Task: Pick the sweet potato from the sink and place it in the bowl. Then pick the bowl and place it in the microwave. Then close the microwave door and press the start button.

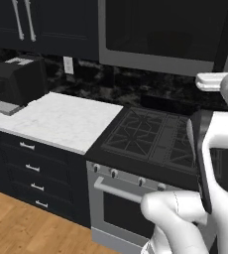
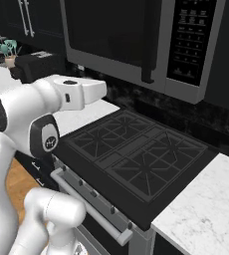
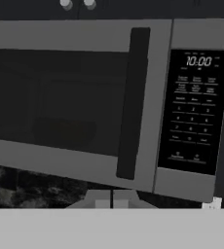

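The microwave (image 3: 109,104) hangs over the range with its microwave door (image 3: 60,97) shut flush against the body; the wide dark glass sits in its grey frame, and a dark vertical handle (image 3: 132,102) runs down the door's right edge. To the right of the handle, the control panel (image 3: 194,109) shows a lit clock reading and rows of small buttons. In the hand view the gripper (image 3: 112,200) points at the lower edge of the microwave, below the handle, and its two finger tips are pressed together with nothing between them.

Below the microwave, the black gas cooktop (image 2: 136,154) with its cast grates fills the top of the stove, whose front edge carries a row of knobs (image 1: 115,173) and a long oven handle (image 1: 118,191). White marble counter (image 1: 61,121) adjoins the cooktop's left edge, and a further stretch of marble (image 2: 206,209) meets its right edge. At the far left corner of the left counter stands a black coffee machine (image 1: 17,82), close to the dark speckled backsplash (image 1: 106,82). Dark drawers (image 1: 31,166) with metal pulls run under that counter. The white arm (image 2: 32,124) rises in the foreground of both base views.
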Robot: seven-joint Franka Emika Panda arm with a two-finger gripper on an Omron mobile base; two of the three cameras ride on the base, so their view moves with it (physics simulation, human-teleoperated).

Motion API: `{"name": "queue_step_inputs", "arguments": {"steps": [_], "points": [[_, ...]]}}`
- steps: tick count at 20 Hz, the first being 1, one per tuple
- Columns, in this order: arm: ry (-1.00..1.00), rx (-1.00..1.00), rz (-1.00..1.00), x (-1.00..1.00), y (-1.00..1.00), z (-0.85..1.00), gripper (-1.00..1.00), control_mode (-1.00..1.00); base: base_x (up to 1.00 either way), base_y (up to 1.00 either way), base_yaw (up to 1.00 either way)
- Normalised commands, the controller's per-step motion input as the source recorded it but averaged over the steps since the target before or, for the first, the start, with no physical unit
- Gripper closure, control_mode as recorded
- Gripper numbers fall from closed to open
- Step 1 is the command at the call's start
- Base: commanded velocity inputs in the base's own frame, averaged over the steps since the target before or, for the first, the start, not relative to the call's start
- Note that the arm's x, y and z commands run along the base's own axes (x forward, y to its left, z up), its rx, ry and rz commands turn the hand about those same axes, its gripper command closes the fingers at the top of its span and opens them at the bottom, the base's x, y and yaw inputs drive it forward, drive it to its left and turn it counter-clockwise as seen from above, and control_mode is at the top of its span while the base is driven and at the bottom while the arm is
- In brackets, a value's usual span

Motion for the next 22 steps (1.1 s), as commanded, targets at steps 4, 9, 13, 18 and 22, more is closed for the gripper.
{"name": "queue_step_inputs", "arguments": {"steps": [4,9,13,18,22], "points": [[0.0,-0.04,0.0,-0.42,-0.26,0.27,1.0,-1.0,0.0,0.0,0.0],[0.0,0.03,0.0,-0.02,-0.38,-0.04,1.0,-1.0,0.0,0.0,0.0],[0.0,0.04,0.0,0.14,-0.49,0.0,1.0,-1.0,0.0,0.0,0.0],[0.0,0.0,0.0,0.17,-0.25,0.03,1.0,-1.0,0.0,0.0,0.0],[0.0,0.0,0.0,0.24,-0.19,0.01,1.0,-1.0,0.0,0.0,0.0]]}}
